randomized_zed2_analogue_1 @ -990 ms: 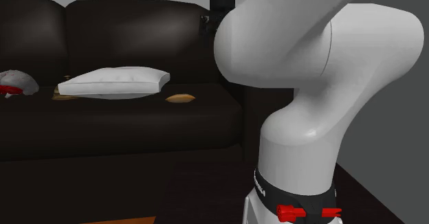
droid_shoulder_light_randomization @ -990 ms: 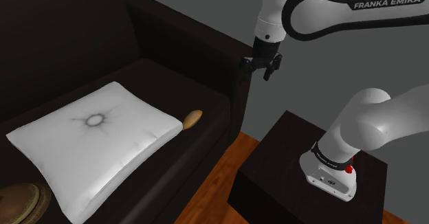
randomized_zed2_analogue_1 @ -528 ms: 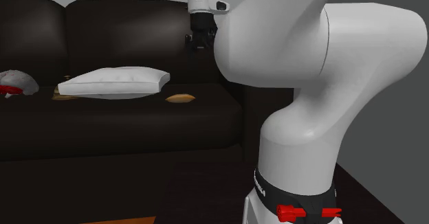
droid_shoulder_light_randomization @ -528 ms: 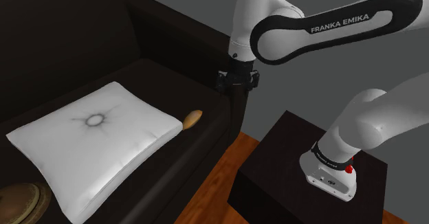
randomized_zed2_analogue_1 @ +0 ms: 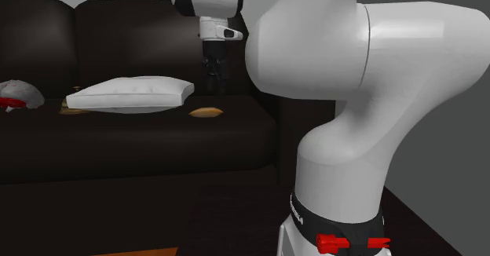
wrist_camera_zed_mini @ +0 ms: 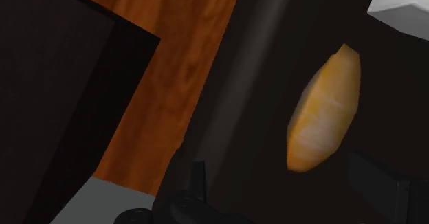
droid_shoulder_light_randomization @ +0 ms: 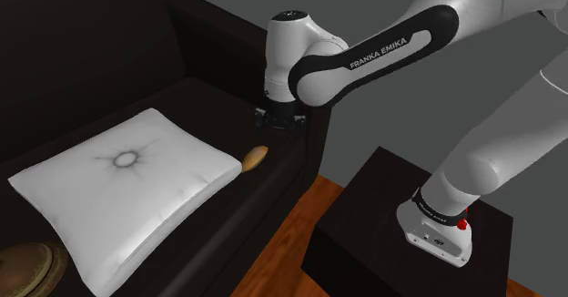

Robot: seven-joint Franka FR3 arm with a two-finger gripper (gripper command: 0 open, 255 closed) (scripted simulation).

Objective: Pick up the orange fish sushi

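Where the shoulder view is taken first: gripper [droid_shoulder_light_randomization: 278,126], frame centre, hangs over the dark sofa [droid_shoulder_light_randomization: 214,58]. The orange fish sushi [droid_shoulder_light_randomization: 254,157] lies just below it on the seat, beside the right corner of the white pillow [droid_shoulder_light_randomization: 118,184].

Second exterior view: gripper [randomized_zed2_analogue_1: 212,78], upper centre, points down. The sushi [randomized_zed2_analogue_1: 206,112] lies on the seat below it, apart from it and right of the pillow [randomized_zed2_analogue_1: 129,93].

Wrist view: fingers spread wide. The sushi [wrist_camera_zed_mini: 324,109] lies ahead between them, nearer one finger and untouched, with wood floor [wrist_camera_zed_mini: 179,64] beyond the sofa edge.

Picture edges crop the pincer [wrist_camera_zed_mini: 289,185] and cushion [wrist_camera_zed_mini: 405,6].
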